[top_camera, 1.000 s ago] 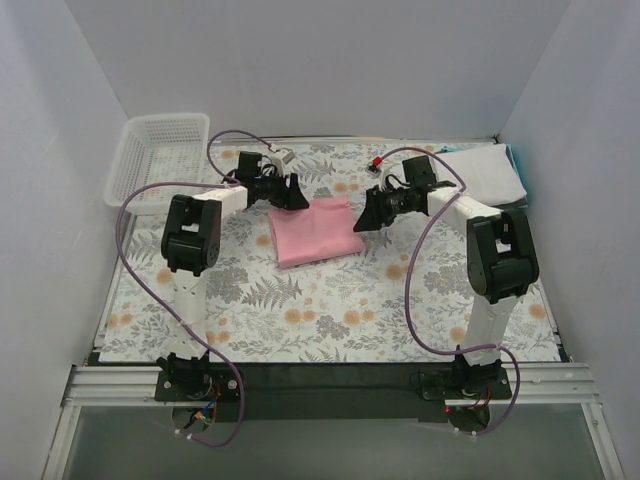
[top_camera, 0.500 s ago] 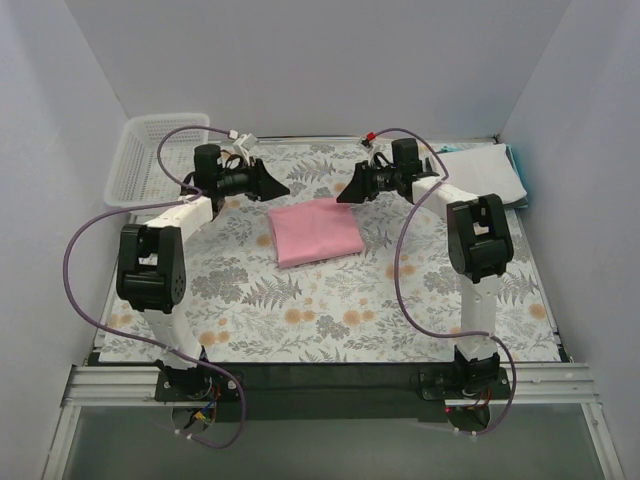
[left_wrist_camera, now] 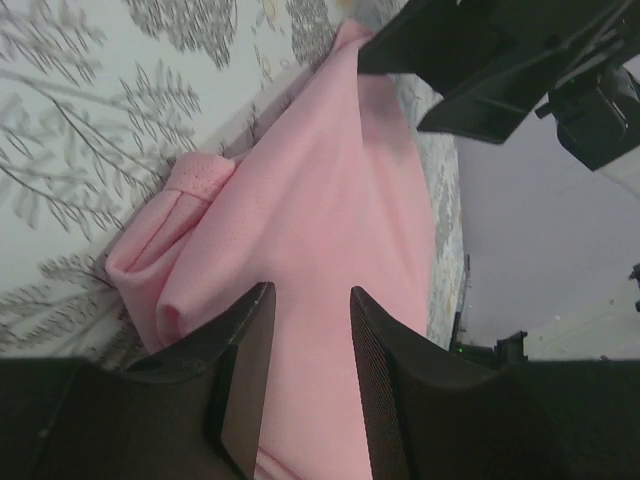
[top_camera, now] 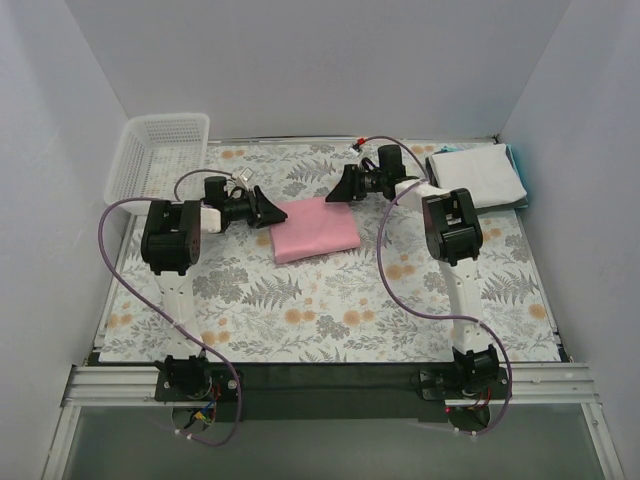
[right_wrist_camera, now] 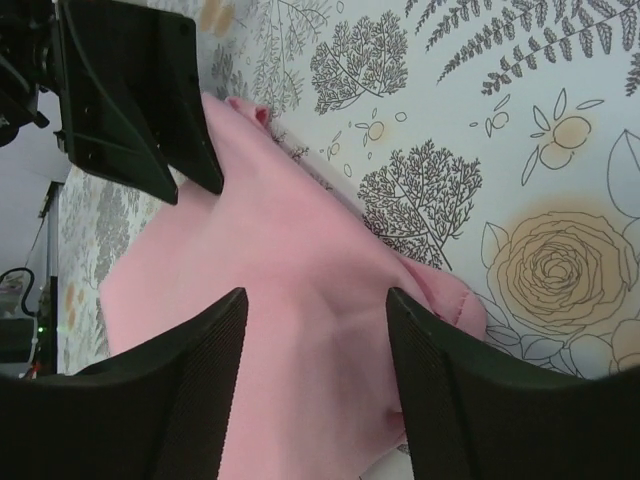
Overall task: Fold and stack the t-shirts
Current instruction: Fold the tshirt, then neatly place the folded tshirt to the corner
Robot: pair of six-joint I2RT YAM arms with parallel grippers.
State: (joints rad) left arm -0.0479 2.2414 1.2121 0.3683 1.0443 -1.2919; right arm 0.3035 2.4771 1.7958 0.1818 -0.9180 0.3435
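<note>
A plain pink t-shirt [top_camera: 315, 230], folded into a rectangle, lies flat on the floral tablecloth at the table's middle. My left gripper [top_camera: 271, 213] is low at its left edge, open and empty; in the left wrist view [left_wrist_camera: 310, 292] the pink t-shirt [left_wrist_camera: 340, 190] fills the gap between the jaws. My right gripper [top_camera: 336, 190] is at the shirt's far right corner, open wide and empty; in the right wrist view [right_wrist_camera: 315, 297] the pink t-shirt [right_wrist_camera: 290, 250] lies under the jaws. A stack of folded white t-shirts [top_camera: 478, 174] with teal edges sits at the back right.
A white plastic mesh basket [top_camera: 160, 152] stands at the back left, off the cloth's corner. The floral tablecloth [top_camera: 330, 310] covers the table. White walls close in the left, back and right sides. Purple cables loop beside both arms.
Both arms have drawn in toward the pink shirt. The left gripper has moved to its left edge and the right to its far right corner. The shirt has not moved.
</note>
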